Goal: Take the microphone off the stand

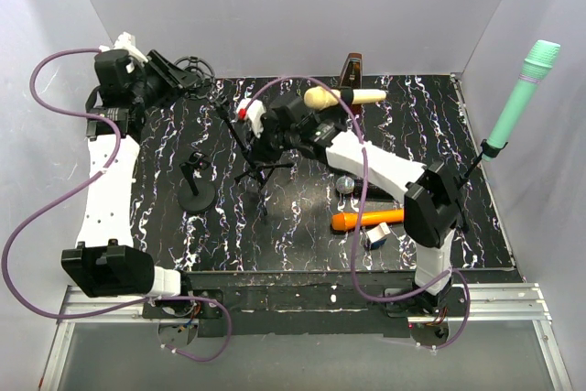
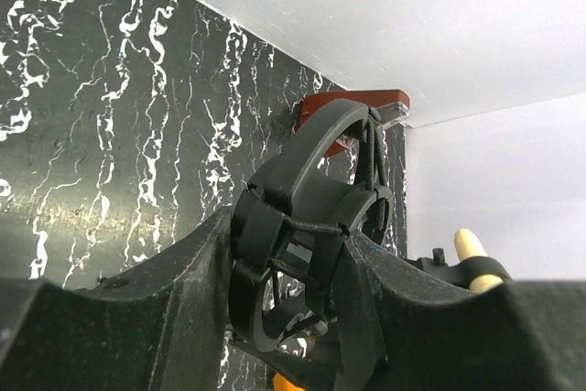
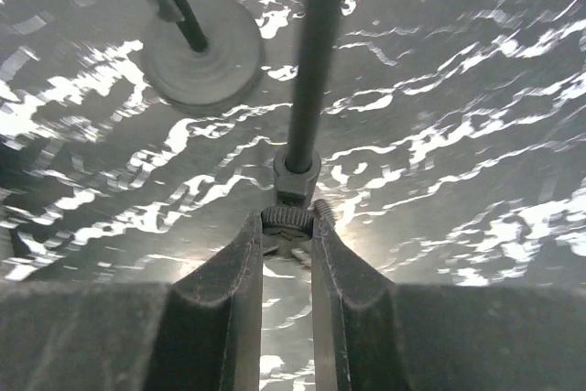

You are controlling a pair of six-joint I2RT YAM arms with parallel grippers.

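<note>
Fingers [image 3: 229, 272] of my right hand [image 3: 287, 226] pinch the knurled knob [image 3: 287, 218] on the tripod stand [image 1: 261, 169], centre of the overhead frame. My left hand [image 2: 293, 231] is clamped on a black shock mount [image 2: 330, 135], upper left; the cream microphone [image 1: 343, 96] sits top centre.

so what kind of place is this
Probably a robot lab test cell: plain white walls box in a black marbled table, a left arm and right arm are bolted to a rail at its near edge, and a green mic and orange mic serve as props.
</note>
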